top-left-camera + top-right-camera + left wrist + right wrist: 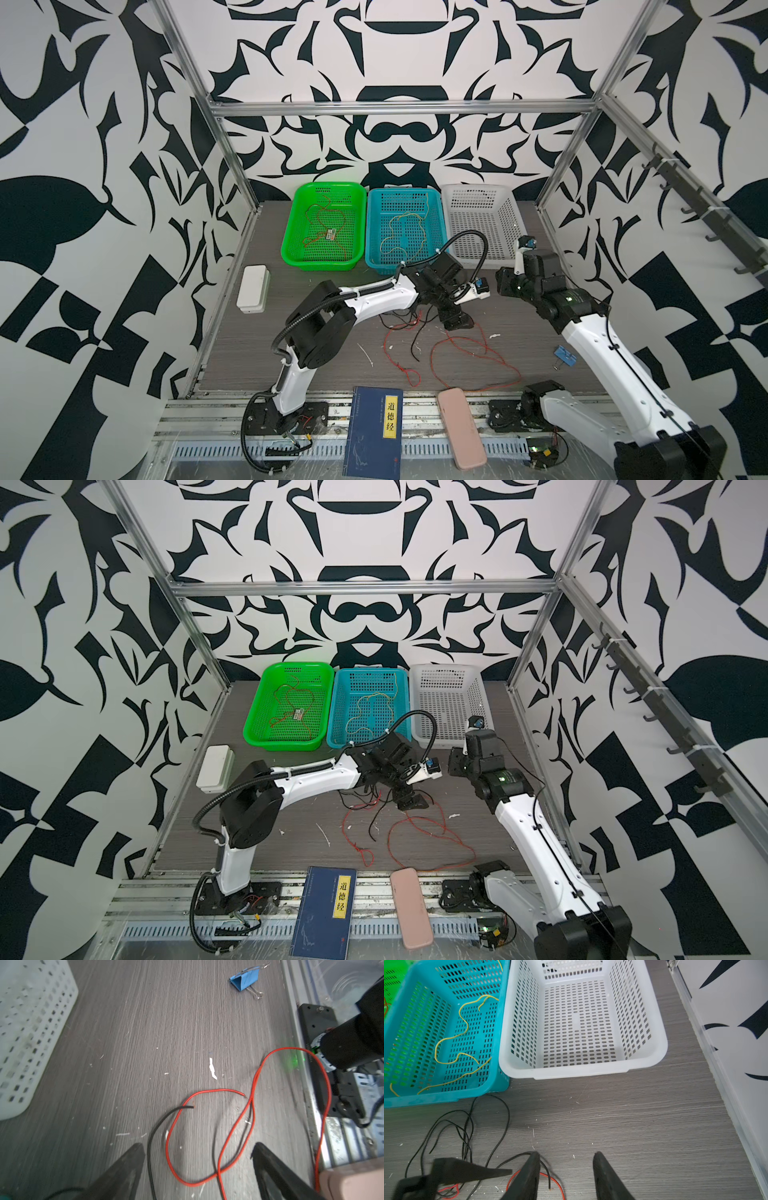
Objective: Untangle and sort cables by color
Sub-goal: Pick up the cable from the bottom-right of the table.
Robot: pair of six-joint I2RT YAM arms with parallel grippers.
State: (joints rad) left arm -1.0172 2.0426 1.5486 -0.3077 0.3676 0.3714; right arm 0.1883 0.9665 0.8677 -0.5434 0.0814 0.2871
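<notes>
— Three baskets stand along the back wall: the green basket (291,253) has a sorted red strand (334,212) in it, the blue basket (446,1099) has the yellow cable (467,1024), and the white basket (581,1073) has nothing.
— And what's not sorted yet?
— Several black cables (508,1118) and a long red cable (166,1147), crossed over each other on the table (145,1043), in front of the blue and white baskets.
— Is the left arm on it?
— Yes, the left gripper (197,1145) is low over the heap, jaws wide apart, holding nothing. One black strand and a red loop both lie between its fingers.
— That's the trouble, then.
— I reckon so. Close now and it takes two colours. Better to sidle until only the black sits between the pads, pinch near the free end, then lift slowly so the loops slide out.
— And the other arm?
— The right gripper (566,1154) hangs just beside, jaws about half apart, empty; a black strand runs past one finger. I'd have it pin the red down while the black comes away.
</notes>
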